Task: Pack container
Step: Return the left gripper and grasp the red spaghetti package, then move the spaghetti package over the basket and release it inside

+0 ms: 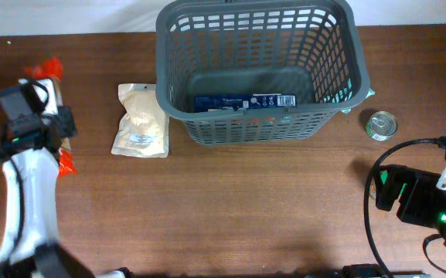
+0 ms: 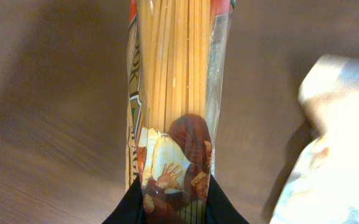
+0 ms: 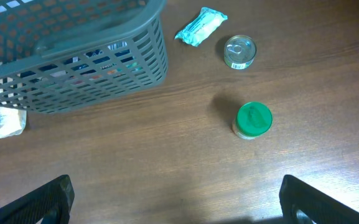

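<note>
My left gripper (image 2: 174, 190) pinches a long clear packet of spaghetti (image 2: 176, 74) at the brown wooden table's (image 1: 230, 201) left side. My right gripper (image 3: 174, 186) gapes wide. The large dark grey slotted plastic basket (image 1: 253, 127) sits far-centre, well apart from both.

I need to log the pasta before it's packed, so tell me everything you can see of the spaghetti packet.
The spaghetti packet is a long clear plastic sleeve of straight pasta, with red-orange ends, lettering down one edge and a food picture. It is at the left side of the table, left of a beige pouch. The left hand grips it, dark fingers against both sides. It is lifted off the table.
</note>
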Controlling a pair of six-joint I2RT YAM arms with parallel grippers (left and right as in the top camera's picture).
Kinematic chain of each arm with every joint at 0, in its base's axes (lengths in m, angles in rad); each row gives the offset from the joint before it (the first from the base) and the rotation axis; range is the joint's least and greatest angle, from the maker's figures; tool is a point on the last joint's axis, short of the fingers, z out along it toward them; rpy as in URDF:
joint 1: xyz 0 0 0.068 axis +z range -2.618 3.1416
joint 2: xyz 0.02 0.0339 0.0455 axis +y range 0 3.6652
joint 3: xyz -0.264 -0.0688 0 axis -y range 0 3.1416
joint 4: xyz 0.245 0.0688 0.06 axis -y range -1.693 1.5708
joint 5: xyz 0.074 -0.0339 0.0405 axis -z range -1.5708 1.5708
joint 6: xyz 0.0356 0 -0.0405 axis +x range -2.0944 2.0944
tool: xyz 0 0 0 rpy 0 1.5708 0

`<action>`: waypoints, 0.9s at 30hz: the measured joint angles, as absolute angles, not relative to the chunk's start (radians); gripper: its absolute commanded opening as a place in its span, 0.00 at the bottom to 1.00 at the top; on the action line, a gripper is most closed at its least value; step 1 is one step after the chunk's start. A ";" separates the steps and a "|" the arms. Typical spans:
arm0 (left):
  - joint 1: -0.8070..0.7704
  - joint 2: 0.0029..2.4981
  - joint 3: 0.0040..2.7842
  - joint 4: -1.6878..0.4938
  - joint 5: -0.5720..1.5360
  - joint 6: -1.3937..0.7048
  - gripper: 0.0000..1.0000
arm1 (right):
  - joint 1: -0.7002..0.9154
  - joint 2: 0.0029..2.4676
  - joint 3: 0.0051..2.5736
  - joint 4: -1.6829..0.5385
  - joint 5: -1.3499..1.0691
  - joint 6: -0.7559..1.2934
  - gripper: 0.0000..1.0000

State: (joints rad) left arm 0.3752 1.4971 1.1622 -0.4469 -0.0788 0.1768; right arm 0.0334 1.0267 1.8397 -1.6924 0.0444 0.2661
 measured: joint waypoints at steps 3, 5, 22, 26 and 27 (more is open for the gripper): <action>0.353 1.401 1.206 -0.462 -0.071 0.177 0.02 | 0.033 1.027 1.840 -1.692 0.044 0.266 0.99; 0.316 1.356 1.240 -0.468 -0.065 0.184 0.02 | 0.033 1.026 1.840 -1.692 0.044 0.266 0.99; -0.380 1.489 1.736 -0.411 -0.045 0.761 0.02 | 0.033 1.026 1.840 -1.692 0.044 0.266 0.99; -0.435 1.621 1.778 -0.350 -0.056 0.929 0.02 | 0.033 1.027 1.839 -1.692 0.045 0.266 0.99; -0.444 1.660 1.779 -0.327 -0.056 0.966 0.01 | 0.033 1.027 1.839 -1.692 0.044 0.266 0.99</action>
State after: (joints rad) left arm -0.4438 1.6604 1.7786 -0.3275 -0.0563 0.9661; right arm 0.0334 1.0271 1.8389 -1.6924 0.0444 0.2657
